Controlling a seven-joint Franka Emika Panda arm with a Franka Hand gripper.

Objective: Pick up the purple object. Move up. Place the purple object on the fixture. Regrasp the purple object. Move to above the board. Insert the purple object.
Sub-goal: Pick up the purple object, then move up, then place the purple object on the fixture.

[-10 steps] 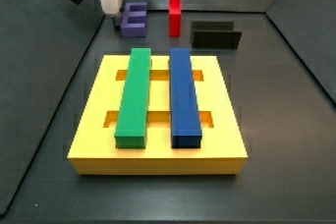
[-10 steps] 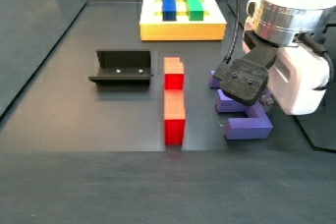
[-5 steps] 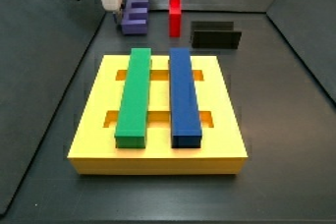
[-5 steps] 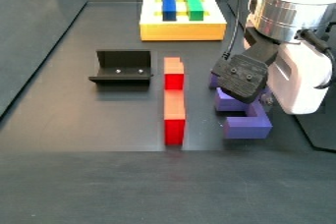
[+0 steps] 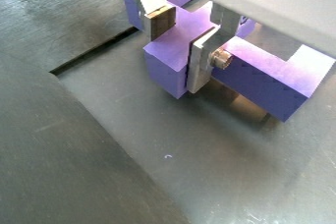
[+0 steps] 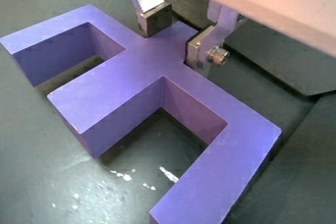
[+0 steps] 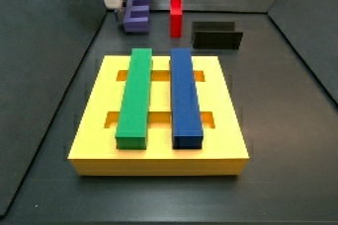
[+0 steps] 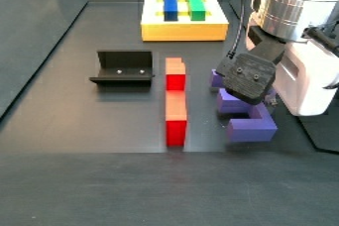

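Pincer (image 5: 184, 39) sits low over the purple object (image 5: 243, 71), its two silver fingers (image 5: 202, 61) closed against a middle prong of the comb-shaped block; in both wrist views the dark pads look pressed on that prong. The grip seems made, so the pick-up step is in hand. In a side view the purple object (image 8: 248, 119) hangs just above the dark floor at right of centre, just beside a red stepped piece standing on its edge. The fixture (image 8: 122, 68) stands empty at left, well apart. Next the arm should lift straight up, keeping the block square, then carry it across to the fixture. The board (image 7: 93, 120), a yellow slab at centre of a side view, holds a green bar (image 7: 133, 95) and a blue bar (image 7: 184, 96) in its slots.
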